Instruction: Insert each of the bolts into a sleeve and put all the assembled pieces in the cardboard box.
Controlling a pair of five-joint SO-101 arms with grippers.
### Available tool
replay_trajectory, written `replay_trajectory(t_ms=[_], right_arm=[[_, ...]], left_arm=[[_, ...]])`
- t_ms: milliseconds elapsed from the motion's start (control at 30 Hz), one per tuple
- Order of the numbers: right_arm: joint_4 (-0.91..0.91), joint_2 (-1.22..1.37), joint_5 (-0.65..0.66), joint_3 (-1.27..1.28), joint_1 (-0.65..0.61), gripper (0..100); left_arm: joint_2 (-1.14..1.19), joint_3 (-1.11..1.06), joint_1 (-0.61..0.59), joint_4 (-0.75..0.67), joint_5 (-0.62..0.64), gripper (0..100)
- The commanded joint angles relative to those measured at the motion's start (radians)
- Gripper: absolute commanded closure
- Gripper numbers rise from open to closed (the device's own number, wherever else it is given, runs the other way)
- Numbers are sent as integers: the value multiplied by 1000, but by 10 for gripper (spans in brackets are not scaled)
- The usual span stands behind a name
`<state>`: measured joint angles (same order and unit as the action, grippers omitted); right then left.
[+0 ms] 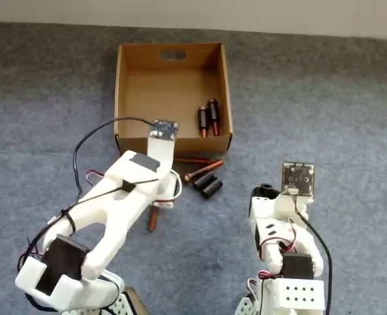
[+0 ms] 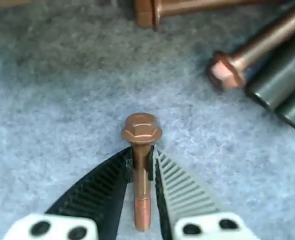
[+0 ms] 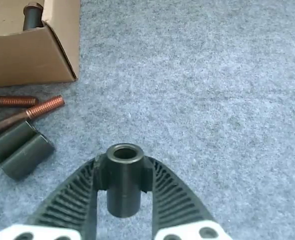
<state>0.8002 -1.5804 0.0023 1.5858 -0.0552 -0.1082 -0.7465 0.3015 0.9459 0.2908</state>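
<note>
Left wrist view: left claw (image 2: 141,156) clenched on a copper bolt (image 2: 141,134) at its shank; right wrist view: right claw (image 3: 123,163) grasps a black sleeve (image 3: 123,187). Align the threaded tip squarely with the bore before pushing.

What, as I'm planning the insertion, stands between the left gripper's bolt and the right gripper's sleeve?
Nothing visible. The left gripper holds the bolt, the right gripper the sleeve, with bare carpet between them. Two loose sleeves and two loose bolts lie just off that line, toward the cardboard box.
</note>
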Motion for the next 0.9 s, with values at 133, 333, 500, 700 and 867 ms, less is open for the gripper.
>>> replay_trajectory(t_ms=[133,333,500,700,867], right_arm=[[-8,-15,-3,-5,10,992],[-10,-15,-3,7,10,992],[-10,-15,-3,7,10,992],[25,-16,-6,-12,27,992],[84,-16,-9,-99,48,992]], left_arm=[[-4,5,-36,-9,-20,909],[-4,7,-41,-14,-18,837],[-1,-22,-36,-66,-17,879],[-4,-50,-35,-120,-17,898],[-7,-54,-35,-120,-15,989]])
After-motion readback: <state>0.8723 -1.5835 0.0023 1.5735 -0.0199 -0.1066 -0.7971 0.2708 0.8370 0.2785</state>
